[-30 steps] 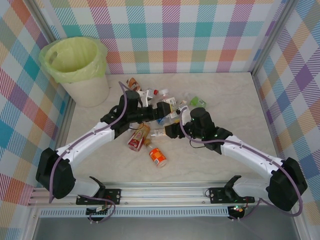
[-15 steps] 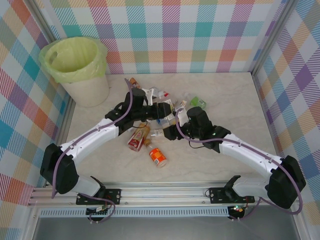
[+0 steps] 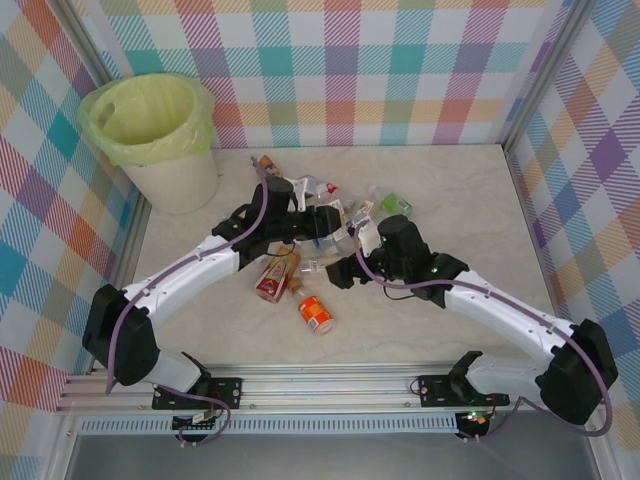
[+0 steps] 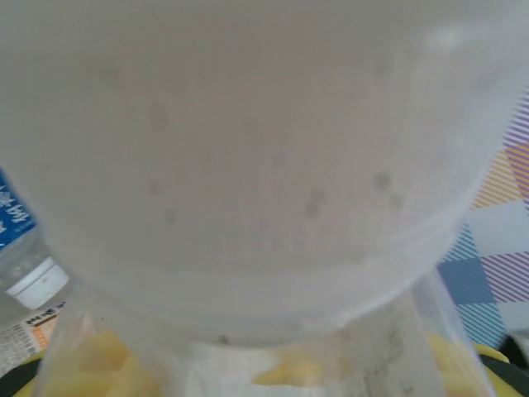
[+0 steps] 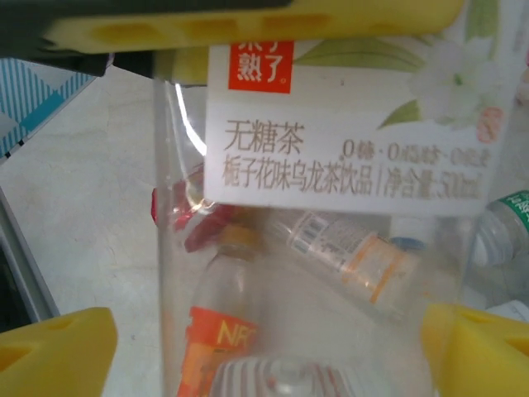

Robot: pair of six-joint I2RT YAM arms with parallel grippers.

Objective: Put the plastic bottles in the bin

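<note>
Early stage: the bin (image 3: 110, 105) looks empty and the plastic bottles (image 3: 275, 275) lie heaped mid-bench (image 3: 450, 200). The left gripper (image 3: 322, 222) seems clamped on a clear bottle (image 4: 248, 149). The right gripper (image 5: 264, 356) gapes around a white-labelled bottle (image 5: 347, 124).

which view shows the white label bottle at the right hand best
Right wrist: the white-label bottle sits close up inside the open right hand, its print readable. Top external gives it small, in the pile.
</note>
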